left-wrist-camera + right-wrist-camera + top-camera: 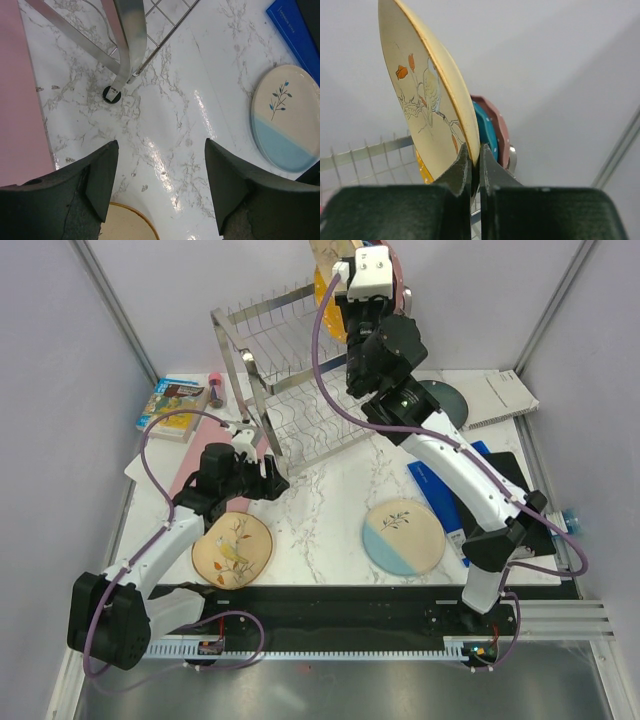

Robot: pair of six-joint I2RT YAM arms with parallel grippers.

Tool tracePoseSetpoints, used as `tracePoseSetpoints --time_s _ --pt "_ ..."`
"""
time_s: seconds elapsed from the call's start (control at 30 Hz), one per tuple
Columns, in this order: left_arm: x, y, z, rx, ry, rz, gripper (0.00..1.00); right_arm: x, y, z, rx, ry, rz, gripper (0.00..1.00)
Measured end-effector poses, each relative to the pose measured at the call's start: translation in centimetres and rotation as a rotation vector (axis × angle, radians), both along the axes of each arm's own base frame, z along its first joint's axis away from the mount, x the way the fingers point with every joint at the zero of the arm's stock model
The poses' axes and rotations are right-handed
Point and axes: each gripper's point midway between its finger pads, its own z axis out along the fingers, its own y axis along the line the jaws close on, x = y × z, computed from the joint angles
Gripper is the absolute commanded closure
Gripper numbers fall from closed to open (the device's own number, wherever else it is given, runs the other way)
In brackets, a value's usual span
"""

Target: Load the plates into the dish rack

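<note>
Marble tabletop [330,505] from above: dish rack [285,380] at the back near the middle, one bird plate [233,550] lying near-left, blue-and-cream plate [403,536] near-right. Left wrist view: left gripper [160,150] hangs wide open and empty over the marble, beside a rack leg [125,50]. Right wrist view: right gripper [475,167] pinches the rim of the second bird plate [427,100], held on edge above the rack.

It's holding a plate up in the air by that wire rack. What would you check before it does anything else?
1. Right hand shut on the held bird plate at its rim: ok.
2. Held bird plate on edge, not flat: ok.
3. Lined up with a free slot in the dish rack: cannot tell.
4. Left hand open, holding nothing: ok.
5. All plates loaded: not ok; second bird plate and blue-and-cream plate lie outside.
</note>
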Motion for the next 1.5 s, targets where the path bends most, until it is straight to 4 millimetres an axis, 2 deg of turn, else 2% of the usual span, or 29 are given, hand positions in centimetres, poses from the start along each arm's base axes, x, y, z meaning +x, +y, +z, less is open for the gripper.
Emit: tracePoseSetpoints --time_s 0.17,0.53,0.87,1.17,1.37,1.5 --pt "0.1 -0.1 0.1 -0.008 0.002 0.005 0.24 1.1 -1.0 -0.1 0.039 -0.005 -0.083 1.0" --pt "0.2 0.0 -0.2 -0.018 -0.002 0.014 0.24 4.7 -0.5 -4.5 -0.02 0.091 -0.119 1.0" --pt "0.4 0.0 -0.9 -0.025 0.003 0.024 0.24 5.6 -0.5 -6.0 -0.01 0.134 -0.116 1.0" --pt "0.5 0.1 -2.2 -0.017 0.032 0.03 0.23 6.9 0.6 -8.2 -0.012 0.176 -0.11 1.0" --pt "0.7 0.1 -2.1 -0.02 0.022 0.033 0.23 8.2 1.8 -10.3 -0.032 0.203 -0.126 1.0" --pt "0.7 0.3 -2.3 -0.018 0.025 0.036 0.23 8.7 2.2 -10.7 -0.032 0.201 -0.121 1.0"
